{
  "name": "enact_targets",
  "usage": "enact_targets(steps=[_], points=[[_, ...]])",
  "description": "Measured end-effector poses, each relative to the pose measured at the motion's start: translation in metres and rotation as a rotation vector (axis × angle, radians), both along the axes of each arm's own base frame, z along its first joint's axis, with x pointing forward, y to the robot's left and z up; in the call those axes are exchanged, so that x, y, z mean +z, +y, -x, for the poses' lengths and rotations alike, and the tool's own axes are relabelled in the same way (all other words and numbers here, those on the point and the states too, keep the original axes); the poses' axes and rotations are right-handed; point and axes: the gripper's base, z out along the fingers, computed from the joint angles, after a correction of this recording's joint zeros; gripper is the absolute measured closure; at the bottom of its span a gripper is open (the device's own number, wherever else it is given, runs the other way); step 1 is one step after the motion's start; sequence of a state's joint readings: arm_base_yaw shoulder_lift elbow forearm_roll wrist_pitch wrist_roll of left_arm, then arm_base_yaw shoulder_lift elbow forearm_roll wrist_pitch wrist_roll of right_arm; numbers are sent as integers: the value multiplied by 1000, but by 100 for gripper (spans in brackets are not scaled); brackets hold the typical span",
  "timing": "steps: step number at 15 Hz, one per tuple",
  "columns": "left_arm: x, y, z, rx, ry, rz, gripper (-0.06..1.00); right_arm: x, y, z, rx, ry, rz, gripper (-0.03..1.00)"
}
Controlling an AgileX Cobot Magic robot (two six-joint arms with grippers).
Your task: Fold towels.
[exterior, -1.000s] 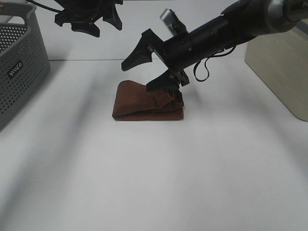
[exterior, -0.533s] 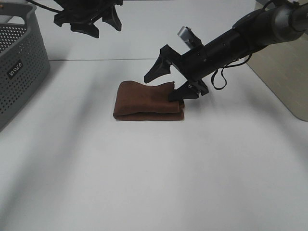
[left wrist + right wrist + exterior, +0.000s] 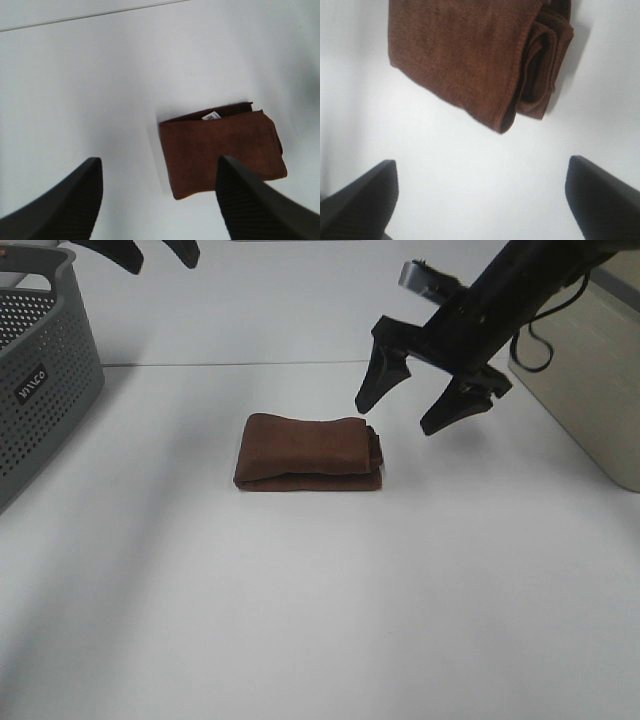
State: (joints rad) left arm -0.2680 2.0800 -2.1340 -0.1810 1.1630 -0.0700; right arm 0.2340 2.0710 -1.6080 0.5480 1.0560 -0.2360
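The reddish-brown towel [image 3: 308, 451] lies folded into a small rectangle on the white table [image 3: 320, 600]. It also shows in the left wrist view [image 3: 222, 150], with its white tag [image 3: 211, 116] at one edge, and in the right wrist view [image 3: 480, 55], with layered folds at one end. My right gripper [image 3: 402, 408] is open and empty, hovering just right of the towel and above it. My left gripper [image 3: 145, 252] is open and empty, high at the top left, away from the towel.
A grey perforated basket [image 3: 40, 380] stands at the left edge. A beige box [image 3: 590, 380] stands at the right edge. The table's far edge runs behind the towel.
My right gripper has let go of the towel's right end and drawn back up and to the right. The towel has settled flat. My left gripper has risen toward the top left.
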Motion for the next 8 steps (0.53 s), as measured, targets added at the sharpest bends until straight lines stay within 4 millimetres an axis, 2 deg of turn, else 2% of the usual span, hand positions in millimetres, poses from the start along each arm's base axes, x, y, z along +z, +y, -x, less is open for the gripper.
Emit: enact_targets(steps=[2, 4, 5, 7, 8], points=[[31, 7, 19, -3, -35, -19, 32, 40, -9, 18, 0, -43, 43, 12], [61, 14, 42, -1, -91, -14, 32, 65, -20, 43, -6, -78, 98, 12], [75, 20, 58, 2, -114, -20, 32, 75, -26, 57, -15, -97, 129, 12], [87, 31, 95, 7, -111, -35, 32, 94, -40, 93, -23, -139, 178, 12], [91, 38, 119, 7, -108, -36, 32, 101, -46, 112, -22, -155, 195, 12]])
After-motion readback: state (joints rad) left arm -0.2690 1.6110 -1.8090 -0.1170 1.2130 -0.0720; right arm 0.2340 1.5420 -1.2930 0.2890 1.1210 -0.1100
